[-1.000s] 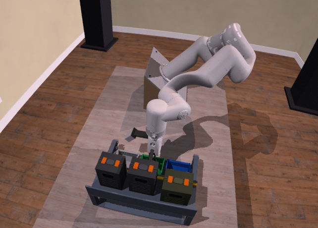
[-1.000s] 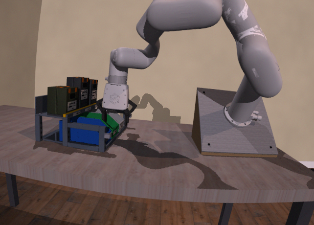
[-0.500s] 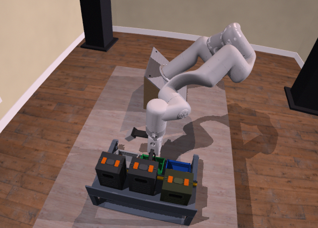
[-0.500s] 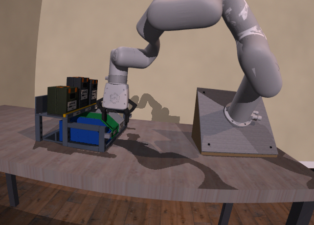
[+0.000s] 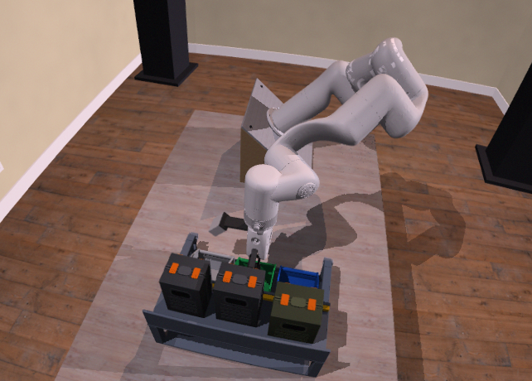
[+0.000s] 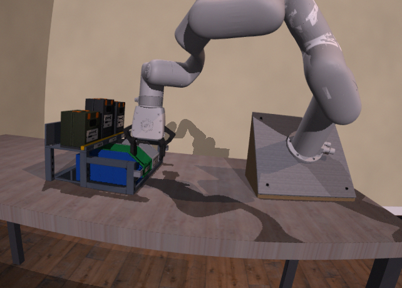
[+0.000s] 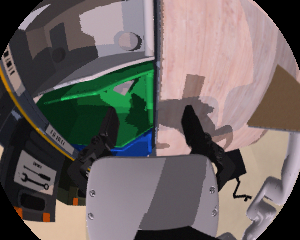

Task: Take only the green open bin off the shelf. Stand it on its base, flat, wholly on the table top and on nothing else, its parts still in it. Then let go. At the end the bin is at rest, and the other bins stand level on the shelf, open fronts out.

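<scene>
The green open bin point(image 5: 257, 271) sits on the lower level of the grey shelf point(image 5: 240, 308), in the middle, between a blue bin point(image 5: 298, 276) and a grey bin point(image 7: 113, 34). It also shows in the side view point(image 6: 138, 154) and in the wrist view point(image 7: 100, 110). My gripper point(image 7: 150, 113) is open and points down over the bin's front edge. One finger stands inside the bin and the other outside, over the table. The gripper also shows in the side view point(image 6: 146, 145). The bin's contents are hard to make out.
Two black cases point(image 5: 184, 284) point(image 5: 237, 291) and an olive case point(image 5: 296, 311) stand on the shelf's top level, over the bins. The arm's wedge-shaped base point(image 6: 297, 158) stands on the table behind the shelf. Black pillars point(image 5: 161, 29) stand on the floor.
</scene>
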`<state>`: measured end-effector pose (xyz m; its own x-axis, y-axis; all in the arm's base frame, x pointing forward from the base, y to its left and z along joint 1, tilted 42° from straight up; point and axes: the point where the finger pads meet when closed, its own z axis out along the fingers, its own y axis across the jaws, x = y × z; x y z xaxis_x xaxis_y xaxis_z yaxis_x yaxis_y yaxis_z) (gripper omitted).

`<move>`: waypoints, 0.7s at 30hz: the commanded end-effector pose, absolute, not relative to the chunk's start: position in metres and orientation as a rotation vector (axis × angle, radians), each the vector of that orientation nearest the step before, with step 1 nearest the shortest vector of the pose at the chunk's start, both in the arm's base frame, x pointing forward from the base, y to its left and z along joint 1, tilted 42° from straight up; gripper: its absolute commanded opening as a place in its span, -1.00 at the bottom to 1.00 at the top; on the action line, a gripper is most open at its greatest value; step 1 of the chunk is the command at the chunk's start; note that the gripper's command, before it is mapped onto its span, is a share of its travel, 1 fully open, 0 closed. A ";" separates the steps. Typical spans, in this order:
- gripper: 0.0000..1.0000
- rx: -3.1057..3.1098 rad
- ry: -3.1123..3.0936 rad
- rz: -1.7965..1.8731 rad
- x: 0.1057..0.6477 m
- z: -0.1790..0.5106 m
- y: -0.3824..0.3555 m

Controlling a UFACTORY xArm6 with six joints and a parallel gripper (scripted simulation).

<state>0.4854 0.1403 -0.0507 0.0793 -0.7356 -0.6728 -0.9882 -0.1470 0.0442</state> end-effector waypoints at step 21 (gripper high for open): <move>1.00 -1.937 1.700 0.788 0.486 -0.056 0.146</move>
<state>0.4833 0.1467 -0.0580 0.0786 -0.7355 -0.6729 -0.9879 -0.1478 0.0462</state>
